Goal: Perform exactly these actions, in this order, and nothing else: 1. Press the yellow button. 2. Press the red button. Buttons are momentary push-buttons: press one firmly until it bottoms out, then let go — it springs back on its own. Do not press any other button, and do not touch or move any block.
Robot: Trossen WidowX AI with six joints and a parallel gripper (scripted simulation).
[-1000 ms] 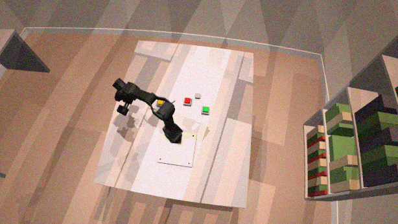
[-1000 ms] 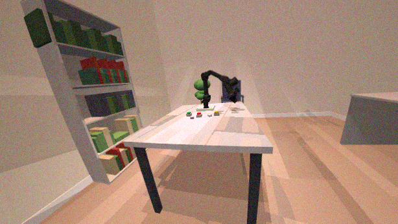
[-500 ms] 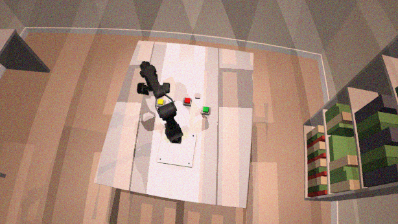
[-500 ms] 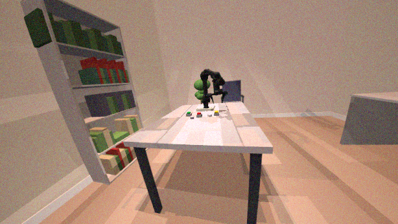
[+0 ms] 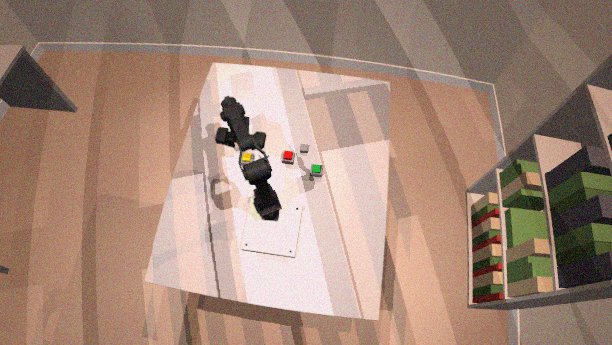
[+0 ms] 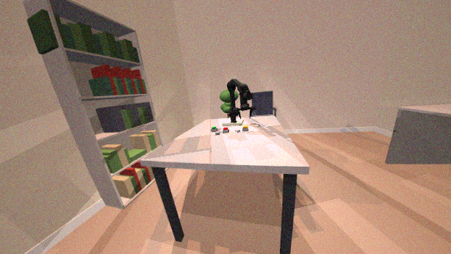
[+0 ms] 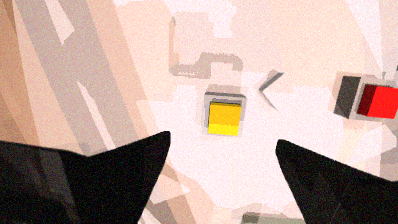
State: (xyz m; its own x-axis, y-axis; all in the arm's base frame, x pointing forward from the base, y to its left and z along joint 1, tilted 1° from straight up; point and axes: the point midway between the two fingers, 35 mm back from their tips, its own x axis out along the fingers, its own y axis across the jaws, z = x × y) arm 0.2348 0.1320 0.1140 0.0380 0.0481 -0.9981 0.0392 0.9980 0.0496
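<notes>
The yellow button [image 5: 247, 157] [image 6: 245, 128] [image 7: 224, 120] stands on its grey housing, its cap raised. The red button [image 5: 288, 156] [image 6: 225, 129] [image 7: 382, 101] stands to its right in the wrist view, also raised. My gripper [image 6: 245, 115] [image 7: 223, 141] is open, with nothing between its fingers. It points down and hangs well above the table near the yellow button. In the wrist view the yellow button shows just beyond the gap between the fingertips. In the top view the arm hides the fingertips.
A green button [image 5: 316, 169] [image 6: 214, 128] stands beyond the red one. A small grey block [image 5: 304, 148] [image 6: 217, 133] lies near them. A whitish block [image 6: 237, 131] [image 7: 270, 92] lies between the yellow and red buttons. The arm's base stands on a white plate [image 5: 271, 241].
</notes>
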